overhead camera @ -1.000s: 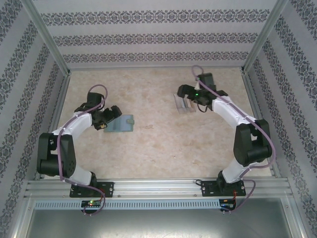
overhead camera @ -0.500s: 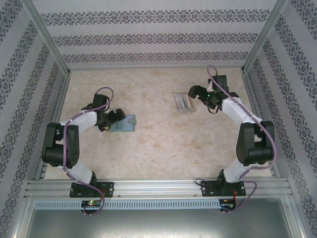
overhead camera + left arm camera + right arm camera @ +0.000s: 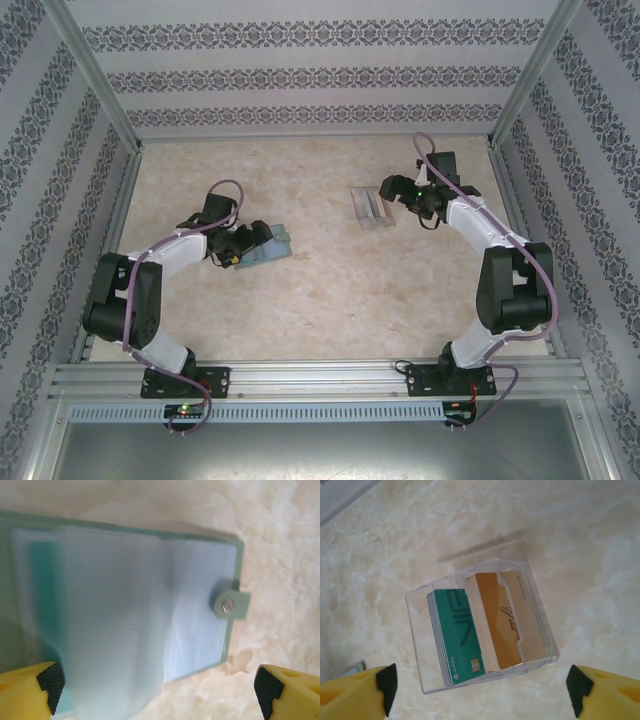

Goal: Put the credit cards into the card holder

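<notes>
1. The left hand (image 3: pixel 258 242) is hanging low over the holder (image 3: pixel 275 250), left of the middle of the worktop (image 3: pixel 330 290).
2. Its yellow fingers (image 3: pixel 30 692) are standing spread wide and pinching nothing. The holder's near edge is lying between them, and I cannot tell whether the left pad is touching it.
3. Seen from the left wrist, the holder is lying on the worktop with a pale-blue face turned up inside a grey-green border.
4. A teal band is showing along the holder's left side; whether that is a card I cannot tell.
5. The tab (image 3: pixel 231 605), with a small metal snap, is sticking out from the holder's right edge.
6. The right hand (image 3: pixel 390 190) is hovering just beside the box (image 3: pixel 372 207), just right of the middle of the worktop.
7. Its fingers (image 3: pixel 355 692) are also standing spread wide, with nothing between them.
8. The clear box is holding the cards: a teal stack (image 3: pixel 455 635) on the left and a tan stack (image 3: pixel 502 625) on the right, side by side and touching.
9. The cards are sitting in the box, well apart from the holder.
</notes>
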You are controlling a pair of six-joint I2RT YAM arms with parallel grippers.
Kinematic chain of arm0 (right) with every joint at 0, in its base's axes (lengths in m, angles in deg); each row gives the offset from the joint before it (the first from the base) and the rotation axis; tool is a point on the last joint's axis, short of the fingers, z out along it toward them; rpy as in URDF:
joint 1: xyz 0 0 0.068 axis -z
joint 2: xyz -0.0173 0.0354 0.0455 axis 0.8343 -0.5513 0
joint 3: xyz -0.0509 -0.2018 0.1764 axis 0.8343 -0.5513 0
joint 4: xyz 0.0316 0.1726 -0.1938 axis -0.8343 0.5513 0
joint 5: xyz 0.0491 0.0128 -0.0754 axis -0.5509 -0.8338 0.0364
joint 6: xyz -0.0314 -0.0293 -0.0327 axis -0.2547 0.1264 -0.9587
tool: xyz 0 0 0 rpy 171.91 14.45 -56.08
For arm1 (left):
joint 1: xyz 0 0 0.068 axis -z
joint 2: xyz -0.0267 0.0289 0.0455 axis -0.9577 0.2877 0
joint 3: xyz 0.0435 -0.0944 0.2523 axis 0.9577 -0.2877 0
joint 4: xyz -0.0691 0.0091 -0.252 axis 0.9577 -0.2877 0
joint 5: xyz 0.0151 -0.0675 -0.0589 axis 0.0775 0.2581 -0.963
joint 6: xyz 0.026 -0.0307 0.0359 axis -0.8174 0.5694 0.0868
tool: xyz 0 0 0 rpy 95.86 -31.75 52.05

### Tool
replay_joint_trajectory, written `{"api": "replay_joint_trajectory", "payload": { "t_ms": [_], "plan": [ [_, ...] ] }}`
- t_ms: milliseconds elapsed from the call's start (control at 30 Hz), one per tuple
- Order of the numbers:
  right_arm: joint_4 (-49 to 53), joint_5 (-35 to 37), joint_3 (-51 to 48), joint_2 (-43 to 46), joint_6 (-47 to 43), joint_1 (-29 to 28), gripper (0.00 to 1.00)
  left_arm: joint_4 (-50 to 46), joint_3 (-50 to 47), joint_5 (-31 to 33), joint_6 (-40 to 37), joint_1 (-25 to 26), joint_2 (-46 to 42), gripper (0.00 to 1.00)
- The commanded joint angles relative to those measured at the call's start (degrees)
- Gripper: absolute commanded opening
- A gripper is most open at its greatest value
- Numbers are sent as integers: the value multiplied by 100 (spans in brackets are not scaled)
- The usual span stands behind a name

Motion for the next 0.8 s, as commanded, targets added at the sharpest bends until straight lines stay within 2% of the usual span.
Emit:
{"api": "replay_joint_trajectory", "payload": {
  "t_ms": [0,133,367,467,767],
  "plan": [
    [263,149,303,-175,-357,-284,87,-208,95,-33,104,73,-182,99],
    [608,379,681,-451,-588,-528,83,-1086,421,975,-305,70,-474,99],
    [1200,678,1423,-1123,-968,-794,79,-1948,696,2586,-599,-16,-1042,99],
    [1308,723,1664,-1363,-993,-919,78,-2073,767,2835,-713,-101,-1097,99],
    [1404,822,1994,-1766,-966,-1144,74,-2076,664,3015,-790,-126,-1189,99]
  ]
}}
